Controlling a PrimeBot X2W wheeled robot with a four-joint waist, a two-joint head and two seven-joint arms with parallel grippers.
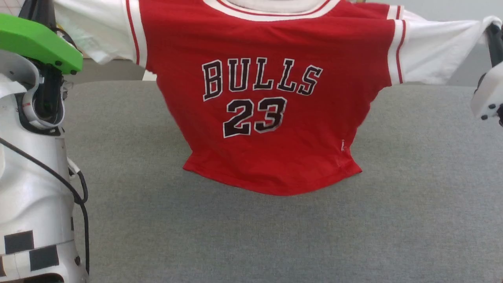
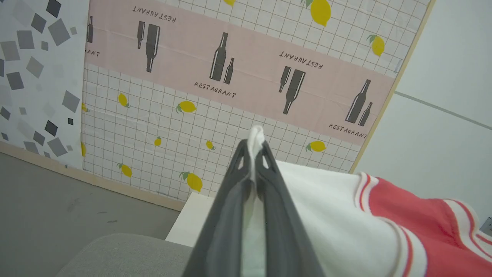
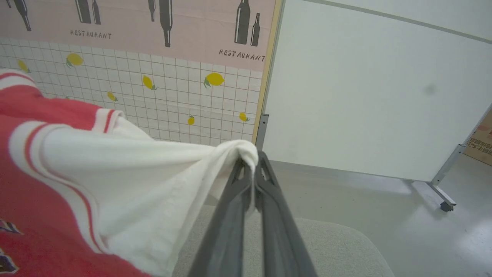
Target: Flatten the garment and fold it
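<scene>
Head view: garment hangs soft, light; left gripper and right gripper both clamped on sleeve ends.

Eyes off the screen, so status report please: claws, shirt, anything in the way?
Left claw shut on left sleeve, right claw shut on right sleeve. Shirt hangs spread between them, front to head camera, hem at grey surface. No obstacle seen.

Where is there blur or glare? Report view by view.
Head view: even light, shirt lettering crisp. Left wrist view: left gripper close and soft-edged, wall print sharp. Right wrist view: right gripper likewise soft, pale glare on the floor.
</scene>
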